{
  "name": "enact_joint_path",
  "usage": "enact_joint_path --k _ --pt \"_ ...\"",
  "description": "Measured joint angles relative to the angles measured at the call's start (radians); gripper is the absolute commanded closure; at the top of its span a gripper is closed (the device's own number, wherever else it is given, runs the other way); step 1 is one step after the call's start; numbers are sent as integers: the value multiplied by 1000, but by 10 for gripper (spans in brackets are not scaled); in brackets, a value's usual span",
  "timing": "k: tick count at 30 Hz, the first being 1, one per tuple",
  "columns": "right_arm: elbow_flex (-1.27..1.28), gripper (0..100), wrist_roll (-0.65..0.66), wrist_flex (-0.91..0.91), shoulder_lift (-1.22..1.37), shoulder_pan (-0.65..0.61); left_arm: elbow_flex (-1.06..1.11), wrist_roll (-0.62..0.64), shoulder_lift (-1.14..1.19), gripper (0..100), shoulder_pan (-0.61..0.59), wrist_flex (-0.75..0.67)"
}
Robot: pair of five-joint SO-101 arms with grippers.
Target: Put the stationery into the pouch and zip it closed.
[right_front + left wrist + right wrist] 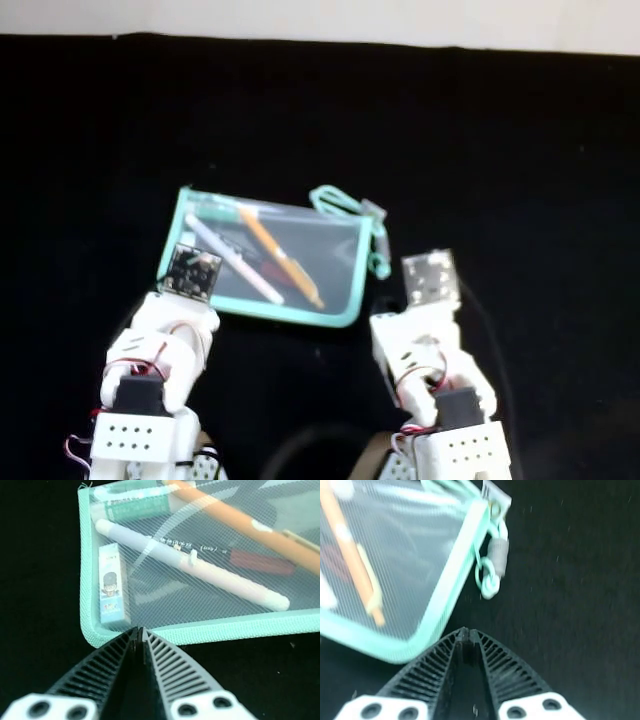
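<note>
- Pouch (290,316): clear mesh with teal trim, lying flat on the cloth in front of both arms, stationery inside.
- High view: orange pen (282,255) and white pen (235,262) lie slantwise in the pouch. A teal cord (335,203) trails from the pouch's far corner on the right arm's side.
- Left wrist view adds an eraser (111,582) by the pouch's (225,630) short side, a green-labelled stick (135,507) and a dark red item (260,562) past the white pen (200,567).
- Left gripper (138,630): pinched together, empty, tips at the pouch trim by the eraser corner; contact cannot be told.
- Right wrist view adds a grey tag (499,557) on the cord (487,582), just beside the pouch (455,575).
- Right gripper (467,632): closed up, empty, just off the pouch's cord-side corner.
- Print: a cartoon figure on the eraser sleeve and one small line of print on the dark red item.
- Surface: black cloth (500,150); pale wall (400,18) beyond the pouch.
</note>
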Motion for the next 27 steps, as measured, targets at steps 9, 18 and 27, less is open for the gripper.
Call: enact_joint_path --k 9,18,27 --pt "0 990 0 103 -5 0 0 0 0 992 0 141" --pt "0 990 0 175 -5 0 0 0 0 992 0 146" --pt "0 990 0 319 -6 0 -2 -2 -8 992 0 358"
